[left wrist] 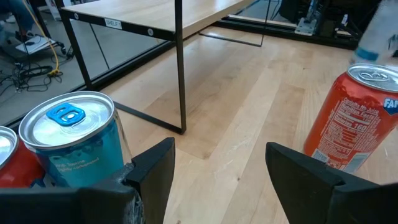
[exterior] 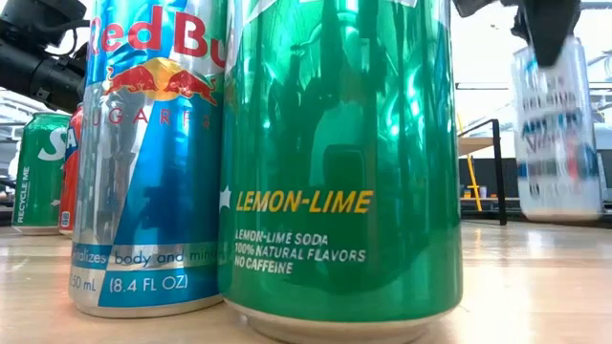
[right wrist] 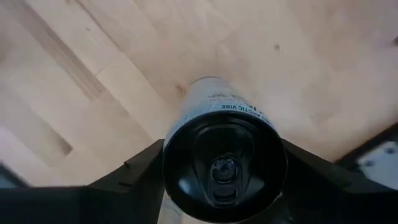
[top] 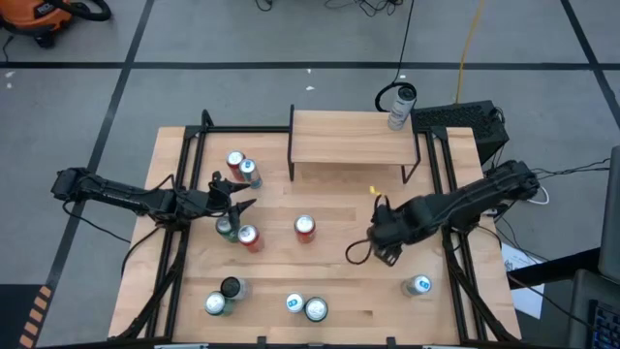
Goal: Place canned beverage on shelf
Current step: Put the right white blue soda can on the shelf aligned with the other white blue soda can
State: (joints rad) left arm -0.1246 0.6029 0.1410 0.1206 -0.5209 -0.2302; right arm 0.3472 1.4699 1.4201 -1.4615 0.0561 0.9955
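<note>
Overhead, right gripper (top: 387, 242) hovers mid-table near the shelf (top: 351, 138), its load hidden under the arm. Its wrist camera shows why: fingers pinch a pale black-topped can (right wrist: 219, 134), ready for carrying. Left gripper (left wrist: 217, 165), by the blue-tabbed can (left wrist: 71, 140), stands spread and empty, apparently waiting.
</note>
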